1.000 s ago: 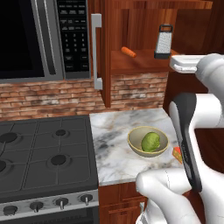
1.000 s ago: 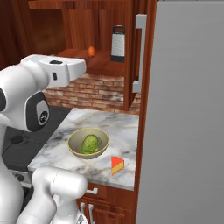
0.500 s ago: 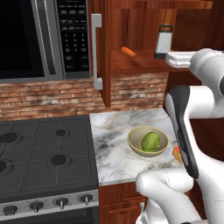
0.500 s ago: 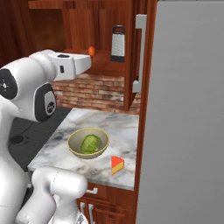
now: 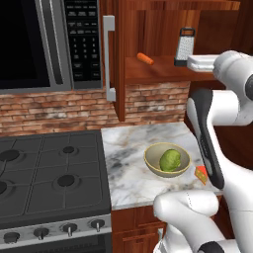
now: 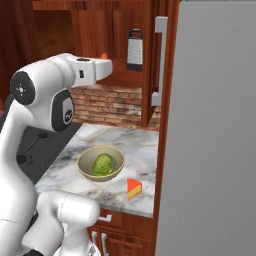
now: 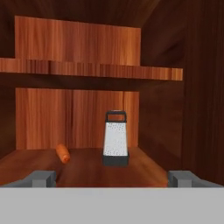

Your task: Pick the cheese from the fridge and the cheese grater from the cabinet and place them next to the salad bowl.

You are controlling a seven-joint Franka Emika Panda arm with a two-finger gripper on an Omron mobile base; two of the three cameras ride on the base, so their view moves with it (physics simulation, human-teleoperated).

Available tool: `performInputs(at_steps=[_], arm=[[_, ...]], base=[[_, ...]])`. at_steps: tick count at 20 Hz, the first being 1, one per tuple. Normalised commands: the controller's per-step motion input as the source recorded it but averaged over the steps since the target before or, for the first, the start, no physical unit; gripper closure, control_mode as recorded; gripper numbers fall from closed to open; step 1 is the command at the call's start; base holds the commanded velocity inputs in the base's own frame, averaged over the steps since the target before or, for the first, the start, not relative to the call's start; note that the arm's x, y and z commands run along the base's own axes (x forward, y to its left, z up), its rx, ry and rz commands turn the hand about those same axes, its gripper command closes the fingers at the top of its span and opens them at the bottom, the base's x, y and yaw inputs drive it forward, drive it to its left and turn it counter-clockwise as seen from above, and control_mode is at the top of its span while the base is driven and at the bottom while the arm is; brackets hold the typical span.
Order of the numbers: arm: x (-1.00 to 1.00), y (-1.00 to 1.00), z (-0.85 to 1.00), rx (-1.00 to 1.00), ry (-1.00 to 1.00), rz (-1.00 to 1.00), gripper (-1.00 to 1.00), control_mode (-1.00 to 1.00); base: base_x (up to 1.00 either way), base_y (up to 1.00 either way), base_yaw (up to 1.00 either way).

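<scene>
Gripper (image 7: pixel 113 178) fingers spread wide, holding nothing, facing cheese grater (image 7: pixel 115 138), which stands upright on cabinet (image 7: pixel 87 168) shelf, carrot (image 7: pixel 63 154) well apart. Advice: advance straight, centre jaws around grater body, close gently so it stays upright

There is one cheese grater (image 7: pixel 115 139) and one carrot (image 7: pixel 63 153) on the cabinet (image 7: pixel 78 48) shelf. On the counter (image 5: pixel 129 163) there is one salad bowl (image 5: pixel 167 160), holding one lettuce head (image 5: pixel 170 160), and one cheese wedge (image 6: pixel 133 188). The stove (image 5: pixel 49 173) has four burners.
</scene>
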Motion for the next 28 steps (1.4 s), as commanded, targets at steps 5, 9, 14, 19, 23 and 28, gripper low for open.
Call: performInputs(at_steps=[5, 9, 14, 19, 23, 28], arm=[[0.25, 0.00, 0.00, 0.00, 0.01, 0.00, -1.00, -1.00], [0.19, 0.00, 0.00, 0.00, 0.01, 0.00, -1.00, -1.00], [0.24, 0.00, 0.00, 0.00, 0.00, 0.00, -1.00, -1.00], [0.25, 0.00, 0.00, 0.00, 0.01, 0.00, -1.00, -1.00], [0.21, -0.04, 0.00, 0.00, 0.01, 0.00, -1.00, -1.00], [0.14, -0.10, 0.00, 0.00, 0.00, 0.00, -1.00, -1.00]], base=[[0.00, 0.00, 0.00], [0.00, 0.00, 0.00], [0.00, 0.00, 0.00], [0.00, 0.00, 0.00], [0.00, 0.00, 0.00], [0.00, 0.00, 0.00]])
